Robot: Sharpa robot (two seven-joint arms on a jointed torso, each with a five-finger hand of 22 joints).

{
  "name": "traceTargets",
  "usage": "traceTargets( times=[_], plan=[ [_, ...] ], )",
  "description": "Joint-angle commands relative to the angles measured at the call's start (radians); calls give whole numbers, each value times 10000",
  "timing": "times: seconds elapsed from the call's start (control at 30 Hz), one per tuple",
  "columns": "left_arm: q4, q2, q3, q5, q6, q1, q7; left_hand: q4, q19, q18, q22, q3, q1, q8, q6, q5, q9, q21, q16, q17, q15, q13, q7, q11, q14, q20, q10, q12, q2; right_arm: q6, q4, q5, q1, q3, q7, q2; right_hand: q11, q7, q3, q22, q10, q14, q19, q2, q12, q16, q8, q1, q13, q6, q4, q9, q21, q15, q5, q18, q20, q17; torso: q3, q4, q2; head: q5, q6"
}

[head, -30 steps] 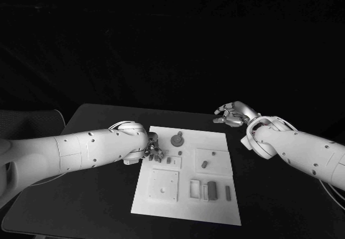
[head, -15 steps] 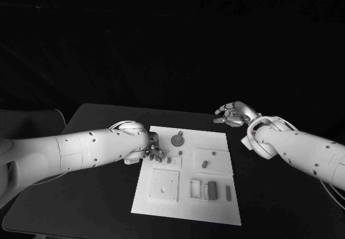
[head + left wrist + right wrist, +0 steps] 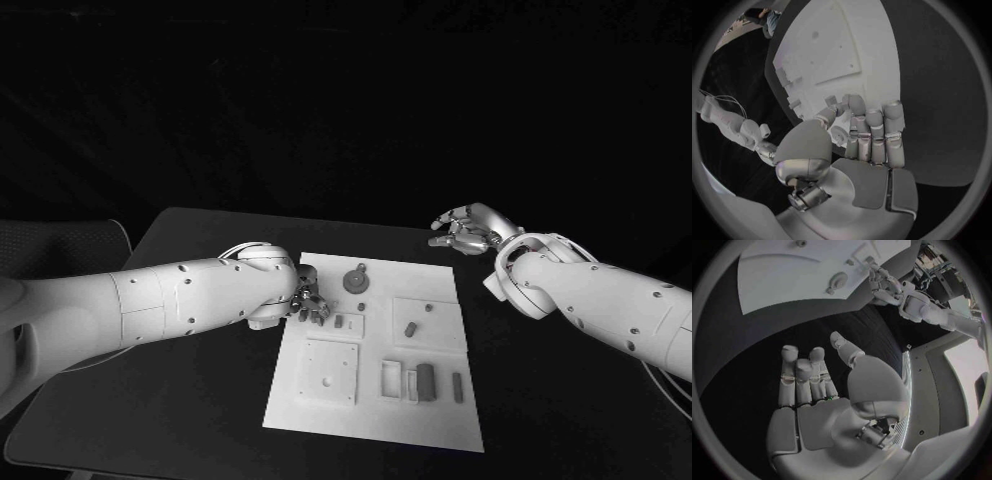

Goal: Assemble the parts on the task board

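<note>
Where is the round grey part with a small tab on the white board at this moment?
In the head view, the round grey part lies near the far edge of the white board, just right of the left robot hand.

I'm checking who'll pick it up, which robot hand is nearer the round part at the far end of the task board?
Left. The left robot hand sits at the board's left edge beside the round part; the right robot hand hovers off the board.

White task board [image 3: 433, 420], grey parts [image 3: 424, 378], black table [image 3: 188, 400]
</note>
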Motion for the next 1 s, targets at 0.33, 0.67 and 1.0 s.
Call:
traceTargets(
  times=[0.33,0.67,1.0],
  plan=[
    [-56,35,4,-63,46,0,-8,-1572,71,513,203,1516,256,91,111,83,48,94,94,30,-210,27,-1,-69,117,-155,25,118,66,126,14,-61,1,0,15,-3,39,197,10,42,-11,42,16,7,60,9,47,-96,-18,-144,28,-18,-48,-9,13,163,-83,-18,-2,2,0,9,12],
    [-45,55,4,-157,41,0,-34,-1579,89,508,204,1507,250,103,131,128,59,120,120,38,-217,35,-9,-76,133,-156,40,148,83,124,22,-75,1,0,0,-2,39,197,13,42,-10,43,17,12,61,9,49,-100,-20,-143,26,-20,-48,-10,13,163,-84,-19,-1,2,1,-2,18],
    [-36,77,4,-164,20,0,-16,-1599,100,506,206,1506,259,112,145,148,67,140,139,45,-224,41,-16,-84,144,-158,49,171,83,130,23,-76,1,0,2,-2,38,196,16,43,-8,44,18,15,63,9,51,-104,-21,-142,24,-22,-48,-10,13,163,-85,-20,-5,3,0,-12,19]
  ],
)
